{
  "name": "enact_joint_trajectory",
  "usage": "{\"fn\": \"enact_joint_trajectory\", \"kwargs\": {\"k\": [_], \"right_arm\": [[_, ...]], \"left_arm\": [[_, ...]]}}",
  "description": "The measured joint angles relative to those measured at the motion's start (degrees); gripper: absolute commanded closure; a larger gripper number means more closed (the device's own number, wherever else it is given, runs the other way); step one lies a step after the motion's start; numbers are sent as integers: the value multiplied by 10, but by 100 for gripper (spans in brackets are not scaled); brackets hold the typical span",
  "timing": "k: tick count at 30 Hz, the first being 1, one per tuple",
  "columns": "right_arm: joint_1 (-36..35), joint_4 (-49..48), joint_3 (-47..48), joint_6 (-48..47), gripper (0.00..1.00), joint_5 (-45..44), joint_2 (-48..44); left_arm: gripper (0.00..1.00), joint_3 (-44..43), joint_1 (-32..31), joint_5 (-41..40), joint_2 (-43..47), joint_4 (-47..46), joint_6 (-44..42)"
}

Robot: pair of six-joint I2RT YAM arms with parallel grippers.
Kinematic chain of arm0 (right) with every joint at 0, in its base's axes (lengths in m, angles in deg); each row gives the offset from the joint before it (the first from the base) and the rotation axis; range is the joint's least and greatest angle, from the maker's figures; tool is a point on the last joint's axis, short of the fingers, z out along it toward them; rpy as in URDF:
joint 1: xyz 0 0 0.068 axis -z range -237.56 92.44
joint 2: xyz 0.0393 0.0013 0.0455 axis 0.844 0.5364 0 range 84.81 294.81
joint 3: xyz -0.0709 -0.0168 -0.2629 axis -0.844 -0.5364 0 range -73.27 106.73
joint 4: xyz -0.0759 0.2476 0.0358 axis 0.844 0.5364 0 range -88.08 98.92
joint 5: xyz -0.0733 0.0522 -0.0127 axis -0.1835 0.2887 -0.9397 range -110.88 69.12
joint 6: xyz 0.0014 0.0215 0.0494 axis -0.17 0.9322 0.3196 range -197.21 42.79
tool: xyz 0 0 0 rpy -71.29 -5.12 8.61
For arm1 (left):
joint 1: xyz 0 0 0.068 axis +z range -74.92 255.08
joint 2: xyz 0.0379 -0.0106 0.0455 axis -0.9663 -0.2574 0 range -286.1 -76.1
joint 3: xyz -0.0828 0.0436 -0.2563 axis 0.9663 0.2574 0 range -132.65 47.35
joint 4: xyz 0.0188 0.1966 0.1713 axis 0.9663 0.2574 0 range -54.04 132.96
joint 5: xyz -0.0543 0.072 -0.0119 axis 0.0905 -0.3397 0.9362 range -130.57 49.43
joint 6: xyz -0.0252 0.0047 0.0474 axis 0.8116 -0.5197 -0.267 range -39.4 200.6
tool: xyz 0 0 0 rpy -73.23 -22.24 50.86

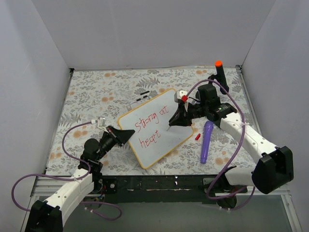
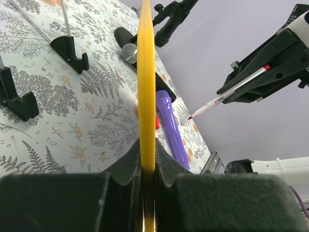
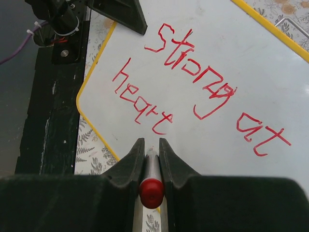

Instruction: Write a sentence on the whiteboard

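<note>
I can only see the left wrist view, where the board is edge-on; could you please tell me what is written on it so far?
Observer: The whiteboard faces up in the top view. The sentence is in red on two lines: "Strong at" above, "heart" below.
Operator: Thank you. Where is the pen aimed relative to those words?
Observer: In the right wrist view, the marker, clamped in the right gripper, points at the blank board just past the "t" of "heart".
</note>
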Motion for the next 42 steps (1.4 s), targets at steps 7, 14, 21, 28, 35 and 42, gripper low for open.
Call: {"fn": "enact_joint_trajectory", "kwargs": {"k": [7, 14, 21, 28, 35, 42], "right_arm": [[0, -10, -2, 2, 99, 9, 0], [0, -22, -7, 6, 99, 17, 0], [0, -24, -10, 13, 99, 19, 0], [0, -33, -10, 14, 99, 12, 0], [0, -36, -10, 15, 99, -12, 0], [0, -35, -6, 16, 99, -16, 0]], "left_arm": [[100, 0, 0, 0, 2, 2, 0], [100, 0, 0, 0, 3, 2, 0], [100, 0, 0, -1, 4, 3, 1], [100, 0, 0, -3, 4, 5, 3], [100, 0, 0, -5, 6, 8, 9], [100, 0, 0, -15, 13, 15, 18]]}}
